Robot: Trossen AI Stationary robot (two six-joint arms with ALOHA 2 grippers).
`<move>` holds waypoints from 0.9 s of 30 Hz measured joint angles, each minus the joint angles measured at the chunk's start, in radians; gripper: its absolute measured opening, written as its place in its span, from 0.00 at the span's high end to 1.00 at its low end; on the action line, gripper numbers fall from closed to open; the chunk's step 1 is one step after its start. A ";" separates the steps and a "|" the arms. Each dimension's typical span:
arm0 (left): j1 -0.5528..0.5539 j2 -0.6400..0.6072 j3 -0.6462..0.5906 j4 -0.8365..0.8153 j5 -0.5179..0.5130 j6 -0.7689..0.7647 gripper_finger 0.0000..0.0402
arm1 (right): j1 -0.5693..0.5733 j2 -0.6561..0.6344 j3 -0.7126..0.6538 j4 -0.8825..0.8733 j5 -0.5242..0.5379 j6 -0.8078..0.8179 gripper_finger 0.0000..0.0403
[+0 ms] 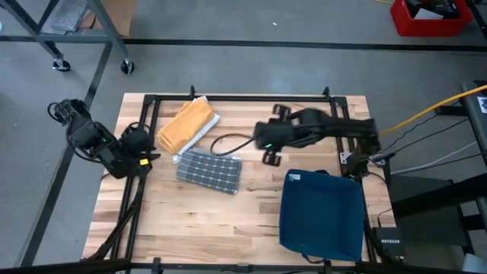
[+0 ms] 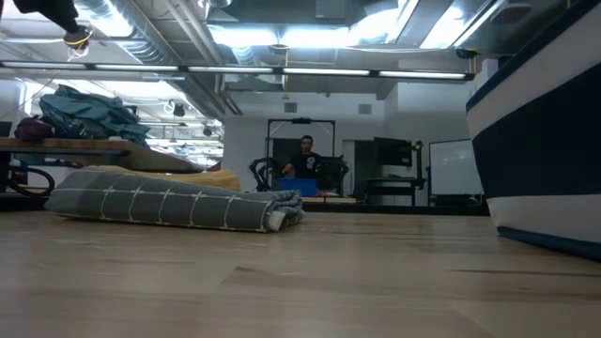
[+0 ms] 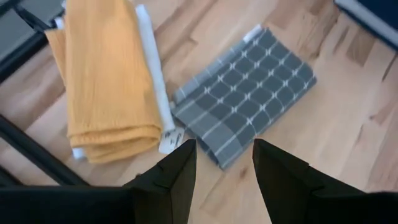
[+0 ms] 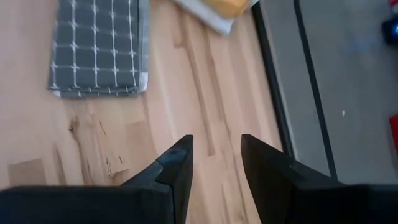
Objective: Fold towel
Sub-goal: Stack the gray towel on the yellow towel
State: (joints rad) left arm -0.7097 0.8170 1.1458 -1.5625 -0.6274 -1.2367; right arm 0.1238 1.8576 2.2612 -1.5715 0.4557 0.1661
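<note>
grey checked towel [image 1: 210, 170] folded, lying flat left of table centre | orange towel [image 1: 185, 125] at its 11 o'clock, just beside | left gripper [image 1: 150, 157] at 9 o'clock edge, jaws parted, empty | right gripper [image 1: 271, 157] mid-table, jaws parted, empty | blue bin [image 1: 322, 215] at 4 o'clock

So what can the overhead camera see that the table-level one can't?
Only the overhead view shows both arms, the left gripper and right gripper, each open and holding nothing, plus the folded orange towel and the red bin on the floor. Only the table-level view shows the room behind, with a person and a heap of cloth on another table. Both show the folded grey checked towel and the dark blue basket on the wooden table.
</note>
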 joint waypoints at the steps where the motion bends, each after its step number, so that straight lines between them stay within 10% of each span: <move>1: 0.000 -0.004 0.000 0.000 -0.016 0.000 0.63 | 0.000 -0.030 0.000 0.000 0.000 -0.010 0.66; 9: 0.000 -0.010 -0.003 0.005 -0.061 -0.035 0.63 | 0.007 -0.285 -0.034 0.002 0.028 0.139 0.66; 16: 0.000 -0.010 -0.071 0.045 -0.061 -0.087 0.63 | 0.118 -0.532 -0.431 0.041 0.184 0.405 0.66; 27: 0.000 -0.010 -0.178 0.164 -0.048 -0.107 0.63 | 0.201 -0.769 -1.206 0.930 0.188 0.510 0.66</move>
State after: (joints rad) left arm -0.7094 0.8072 0.9674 -1.3984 -0.6755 -1.3434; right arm 0.3243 1.0886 1.0550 -0.6416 0.6441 0.6758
